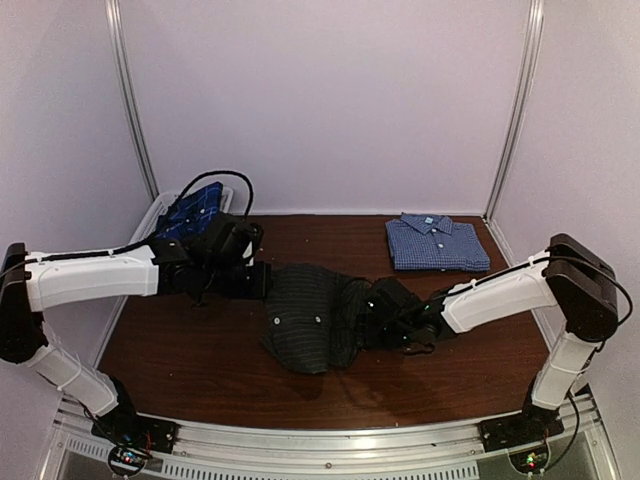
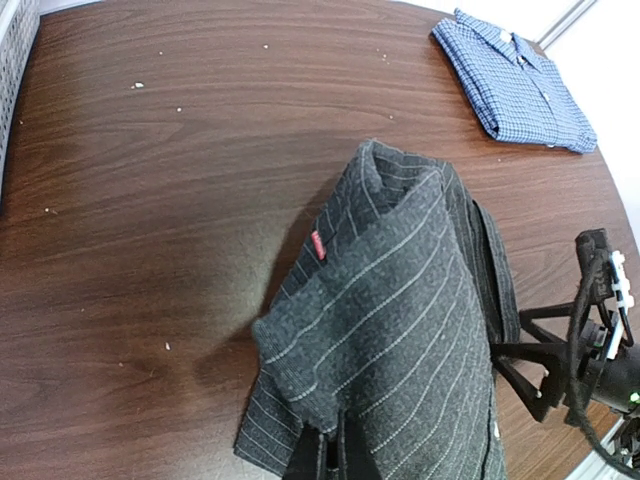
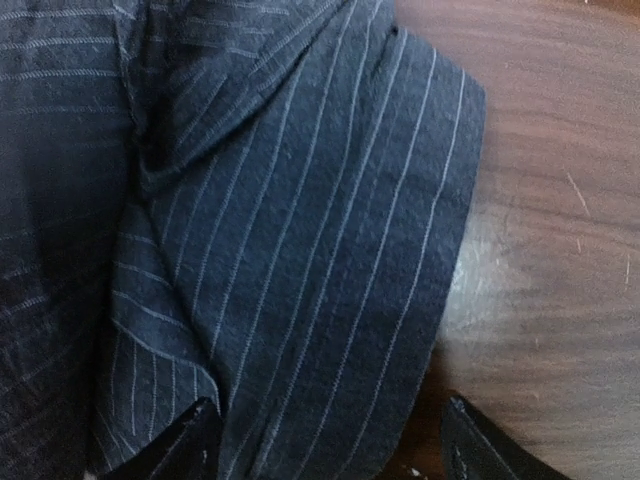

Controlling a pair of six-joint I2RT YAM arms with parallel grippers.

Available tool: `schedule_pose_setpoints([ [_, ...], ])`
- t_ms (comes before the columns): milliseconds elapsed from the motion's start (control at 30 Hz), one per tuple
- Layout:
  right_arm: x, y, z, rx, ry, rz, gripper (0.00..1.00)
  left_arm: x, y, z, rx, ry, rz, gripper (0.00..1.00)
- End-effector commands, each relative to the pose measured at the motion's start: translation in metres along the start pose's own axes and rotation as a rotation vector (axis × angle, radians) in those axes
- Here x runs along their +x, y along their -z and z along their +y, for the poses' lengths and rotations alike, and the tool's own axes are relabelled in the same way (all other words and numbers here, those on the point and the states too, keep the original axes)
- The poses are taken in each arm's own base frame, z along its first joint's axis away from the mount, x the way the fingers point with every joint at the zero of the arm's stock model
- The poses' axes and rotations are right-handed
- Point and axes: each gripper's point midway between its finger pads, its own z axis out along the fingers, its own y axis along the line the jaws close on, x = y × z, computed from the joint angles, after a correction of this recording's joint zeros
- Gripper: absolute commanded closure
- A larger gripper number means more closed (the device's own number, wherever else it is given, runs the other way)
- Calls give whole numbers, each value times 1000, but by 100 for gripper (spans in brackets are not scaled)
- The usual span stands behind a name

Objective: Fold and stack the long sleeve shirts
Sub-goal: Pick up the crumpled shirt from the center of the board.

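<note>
1. Charcoal-black cloth with thin pale pinstripes, a collared long-sleeve shirt [image 1: 310, 320] [image 2: 400, 300] [image 3: 300, 250], is lying partly folded at the middle of the brown wooden tabletop [image 1: 200, 370] [image 2: 150, 200] [image 3: 560, 250], about midway between its left and right edges.
2. Its left portion is rising off the wood in a bunched fold, and a small red tag [image 2: 318, 245] is showing on that raised fold in the left wrist view.
3. The left gripper [image 1: 262, 280] [image 2: 335, 455] is pinching the raised edge of this shirt with its jaws closed tight, the cloth running up into the fingers at the bottom of the left wrist view.
4. The right gripper [image 1: 375, 305] [image 3: 330, 430] is sitting low at the shirt's right side with its jaws standing wide apart. A folded pinstriped edge is lying between the two dark fingertips [image 3: 195, 445], and they are not clamping it.
5. A blue-and-white fine-check collared shirt [image 1: 437, 243] [image 2: 515, 85] is lying neatly folded, collar upward, near the far right corner of the tabletop, well apart from the charcoal one.
6. A navy blue plaid shirt [image 1: 195, 210] is sitting in a white plastic mesh basket [image 1: 150, 215] [image 2: 15, 50] by the far left corner, just behind the left arm.
</note>
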Motion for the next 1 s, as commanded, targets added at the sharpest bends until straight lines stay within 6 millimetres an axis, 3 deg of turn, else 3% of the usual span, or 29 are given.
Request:
schedule_pose_setpoints([
  [0,2,-14,-2,42,-26,-19,28,-14,-3,-5,9,-15,-16,100],
  [33,3,-15,-2,44,-26,-19,32,-15,-4,-5,9,-17,-15,100],
  [100,0,-18,-3,58,-17,-25,50,-16,-6,-5,10,-22,-10,100],
  [233,-23,-10,-8,123,16,-57,99,-15,-7,-6,10,-43,11,100],
  [333,-58,9,-15,166,25,-120,100,-10,-5,-10,28,-71,43,100],
  [467,-120,48,-18,188,35,-232,100,2,1,-18,78,-98,85,100],
  [700,-217,103,-9,184,73,-381,100,24,33,-46,183,-146,114,100],
  [833,-255,108,14,159,128,-416,100,55,39,-43,181,-136,168,100],
  [967,-275,86,46,93,196,-406,100,83,31,-24,144,-102,220,99],
])
